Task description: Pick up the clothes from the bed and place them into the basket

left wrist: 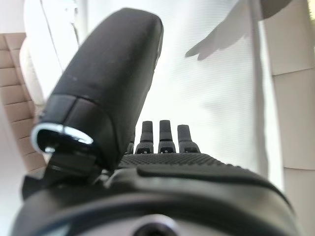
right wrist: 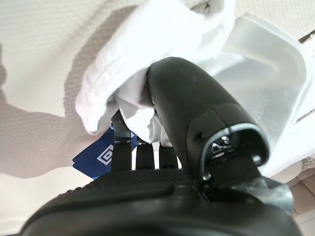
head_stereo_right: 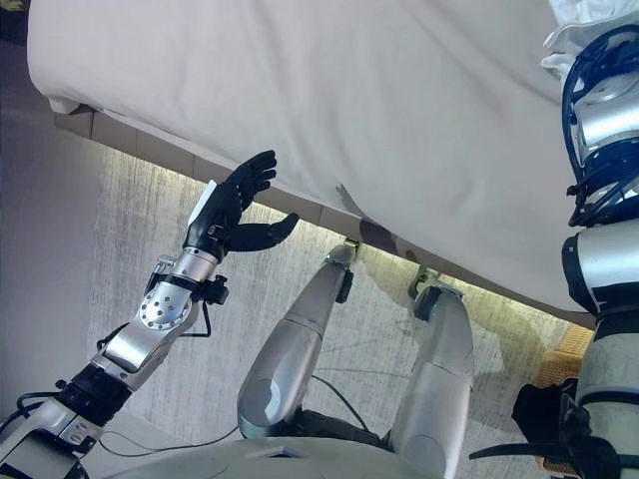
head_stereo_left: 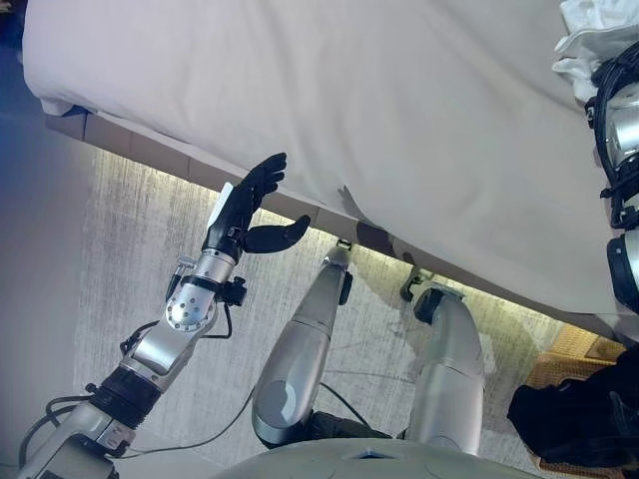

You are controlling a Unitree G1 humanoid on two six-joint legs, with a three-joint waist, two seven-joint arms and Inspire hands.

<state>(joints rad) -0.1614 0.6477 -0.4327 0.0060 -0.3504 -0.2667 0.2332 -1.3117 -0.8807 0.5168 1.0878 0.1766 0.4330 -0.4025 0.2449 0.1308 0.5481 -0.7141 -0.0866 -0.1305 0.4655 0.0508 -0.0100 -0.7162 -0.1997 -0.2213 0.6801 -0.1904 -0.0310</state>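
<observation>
A white garment (right wrist: 123,73) with a blue tag (right wrist: 101,155) lies bunched on the bed, and my right hand (right wrist: 197,108) has its thumb and fingers curled into it. In the eye views the same white garment (head_stereo_left: 584,40) shows at the far right of the bed (head_stereo_left: 399,100), past my right arm, which hides the hand there. My left hand (head_stereo_left: 250,205) hovers open at the bed's near edge, fingers straight and holding nothing. The wicker basket (head_stereo_left: 579,349) stands on the floor at the lower right.
A dark piece of clothing (head_stereo_left: 569,414) lies in the basket. The bed's white sheet hangs over a tan frame (head_stereo_left: 130,140) along the near edge. Pale carpet (head_stereo_left: 130,259) runs between me and the bed.
</observation>
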